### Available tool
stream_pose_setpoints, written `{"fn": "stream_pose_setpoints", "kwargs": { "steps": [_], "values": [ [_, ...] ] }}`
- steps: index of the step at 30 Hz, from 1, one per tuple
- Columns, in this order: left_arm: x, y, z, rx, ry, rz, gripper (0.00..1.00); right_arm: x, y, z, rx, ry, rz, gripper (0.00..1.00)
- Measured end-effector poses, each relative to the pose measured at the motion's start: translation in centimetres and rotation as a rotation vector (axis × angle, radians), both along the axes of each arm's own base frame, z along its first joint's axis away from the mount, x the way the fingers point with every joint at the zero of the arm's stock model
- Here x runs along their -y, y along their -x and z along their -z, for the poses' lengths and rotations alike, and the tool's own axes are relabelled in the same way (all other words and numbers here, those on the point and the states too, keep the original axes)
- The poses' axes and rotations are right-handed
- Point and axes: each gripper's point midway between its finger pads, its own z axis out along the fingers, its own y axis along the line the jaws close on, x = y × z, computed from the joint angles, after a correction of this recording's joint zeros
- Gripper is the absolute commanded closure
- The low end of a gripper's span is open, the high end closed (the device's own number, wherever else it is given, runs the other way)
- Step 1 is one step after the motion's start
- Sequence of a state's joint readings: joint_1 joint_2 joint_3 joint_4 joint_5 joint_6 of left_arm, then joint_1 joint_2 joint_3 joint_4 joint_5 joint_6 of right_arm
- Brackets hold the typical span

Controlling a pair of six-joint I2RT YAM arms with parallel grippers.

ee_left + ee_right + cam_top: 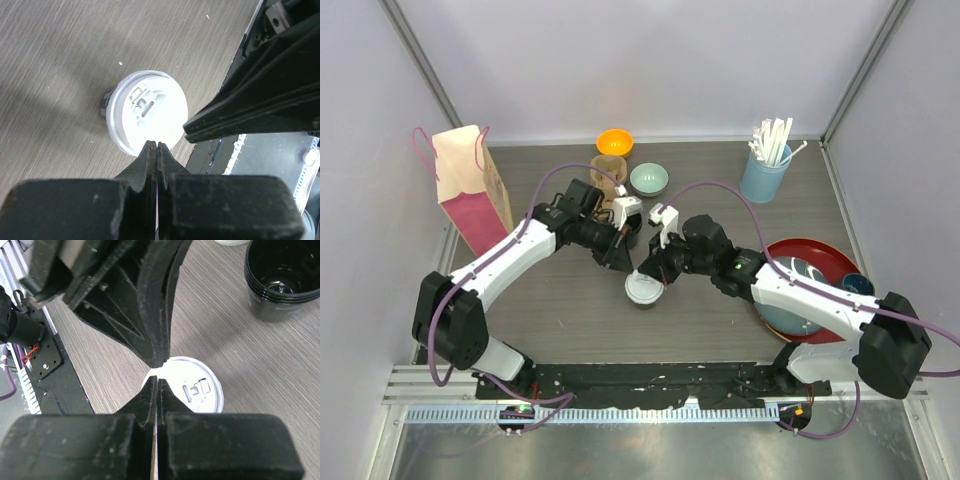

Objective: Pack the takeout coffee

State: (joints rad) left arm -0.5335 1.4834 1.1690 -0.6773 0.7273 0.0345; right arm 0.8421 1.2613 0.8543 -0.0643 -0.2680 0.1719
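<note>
Currently logging the left arm point(510, 258) stretched from lower left of the top view up and right to mid-frame, elbow bent, wrist tipped down. Noted left gripper point(156, 146) clenched, jaws flat against each other, nothing between them. Seen in its wrist view tip-down over the near edge of the lid point(146, 111); contact with the lid impossible to judge.

Logged right arm point(805, 298) extended from lower right, running left and slightly up to the same spot. Found right gripper point(157, 382) likewise pinched closed and empty, tip at the left edge of the lid in its own view, nose to nose with the other gripper's tip.

Placed the cup point(643, 290) just below centre of the top view, upright on the table point(570, 310), lid on, directly under both tips, held by neither. Spotted a stack of open black cups point(282, 282) at upper right of the right wrist view, apart from the lidded one.

Recorded dark grey wood-grain on the table. Noted a pink-and-tan bag point(470, 190) standing at upper left. At top centre, an orange bowl point(614, 142), a tan cup point(607, 168) carrier and a green bowl point(648, 180). At upper right, a blue tumbler point(763, 178) of white straws point(775, 140). At right, a red tray point(810, 243), partly under the right arm. Pale wall panels on three sides, metal posts in the back corners.
</note>
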Motion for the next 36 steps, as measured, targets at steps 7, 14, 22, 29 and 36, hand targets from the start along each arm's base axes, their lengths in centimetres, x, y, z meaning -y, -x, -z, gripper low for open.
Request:
{"fn": "stream_pose_setpoints", "kwargs": {
  "steps": [7,14,22,29,36],
  "values": [
    [-0.4,0.0,3.5,-0.086,-0.047,-0.01,1.0,-0.6,0.3,2.5,-0.021,-0.019,-0.02,0.99],
    [0.0,0.6,4.5,-0.132,-0.028,0.013,1.0,0.2,1.2,5.7,-0.07,-0.01,-0.008,0.99],
    [0.0,0.5,4.1,-0.117,-0.024,0.012,1.0,0.7,1.3,5.5,-0.07,-0.009,0.007,0.99],
    [0.1,0.2,1.1,-0.046,0.017,0.012,1.0,1.2,1.5,5.4,-0.079,0.028,0.008,0.97],
    [0.2,-0.8,-1.6,0.018,0.047,-0.006,0.98,1.0,0.9,3.1,-0.053,0.037,0.001,0.67]
  ]
}}
